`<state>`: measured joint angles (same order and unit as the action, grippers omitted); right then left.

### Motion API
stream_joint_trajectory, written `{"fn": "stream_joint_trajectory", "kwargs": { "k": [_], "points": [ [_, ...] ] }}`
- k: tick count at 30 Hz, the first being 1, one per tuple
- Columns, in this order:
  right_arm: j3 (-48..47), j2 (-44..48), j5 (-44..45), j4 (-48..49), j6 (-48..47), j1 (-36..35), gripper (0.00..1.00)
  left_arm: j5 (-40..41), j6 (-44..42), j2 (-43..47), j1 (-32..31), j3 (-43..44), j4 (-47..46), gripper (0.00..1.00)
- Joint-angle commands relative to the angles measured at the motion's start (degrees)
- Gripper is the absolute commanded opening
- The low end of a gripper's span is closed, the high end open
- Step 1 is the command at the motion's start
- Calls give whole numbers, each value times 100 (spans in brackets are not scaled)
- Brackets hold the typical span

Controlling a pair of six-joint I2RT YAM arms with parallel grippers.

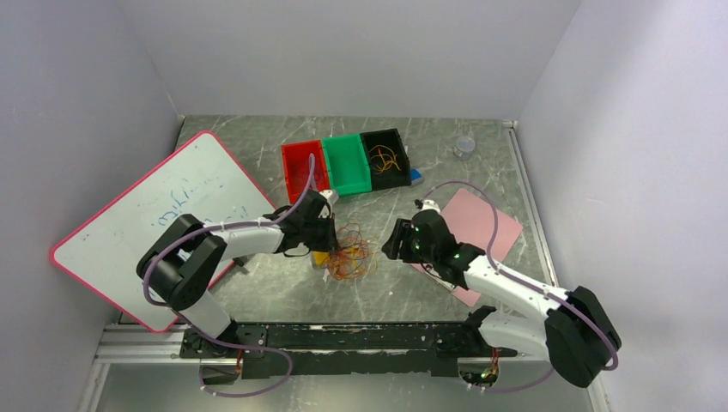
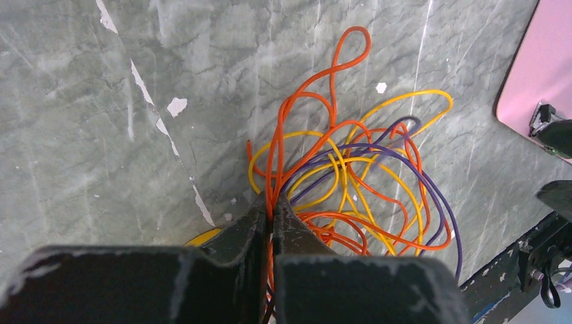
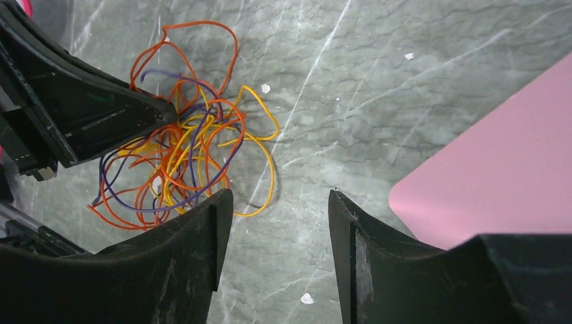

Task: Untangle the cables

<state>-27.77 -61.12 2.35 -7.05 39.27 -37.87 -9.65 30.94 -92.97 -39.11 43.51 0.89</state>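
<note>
The cables (image 1: 350,254) lie as a loose tangle of orange, yellow and purple loops (image 2: 357,182) on the marble table, between the two arms. My left gripper (image 2: 272,202) is shut on orange strands at the tangle's left edge; in the top view the left gripper (image 1: 324,245) sits right against the pile. My right gripper (image 3: 280,199) is open with nothing between its fingers, hovering over bare table to the right of the cables (image 3: 182,155). From above, the right gripper (image 1: 397,240) stands a short way from the tangle.
Red (image 1: 305,168), green (image 1: 348,161) and black (image 1: 386,158) bins stand at the back; the black one holds some wires. A whiteboard (image 1: 154,219) lies at the left, a pink sheet (image 1: 476,227) under the right arm. A small yellow object (image 2: 202,236) peeks out beside the left fingers.
</note>
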Motion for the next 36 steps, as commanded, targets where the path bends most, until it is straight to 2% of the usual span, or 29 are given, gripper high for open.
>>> {"fn": "stream_joint_trajectory", "kwargs": {
  "k": [1, 10, 26, 32, 36],
  "points": [
    [37, -420, -136, 720, -67, -110, 57, 53, 116, 150, -3, -169, -296, 7],
    [-437, -1523, -106, 1394, -490, -67, 55, 91, 9, 200, -4, -238, -273, 7],
    [-780, -2693, -415, 1957, -617, 77, 41, 87, -53, 196, -3, -255, -290, 7],
    [-735, -2853, -540, 2112, -585, 101, 30, 72, -63, 157, -4, -222, -297, 7],
    [-666, -2829, -547, 2206, -574, 109, 18, 73, -88, 127, -3, -196, -282, 7]
  ]
}}
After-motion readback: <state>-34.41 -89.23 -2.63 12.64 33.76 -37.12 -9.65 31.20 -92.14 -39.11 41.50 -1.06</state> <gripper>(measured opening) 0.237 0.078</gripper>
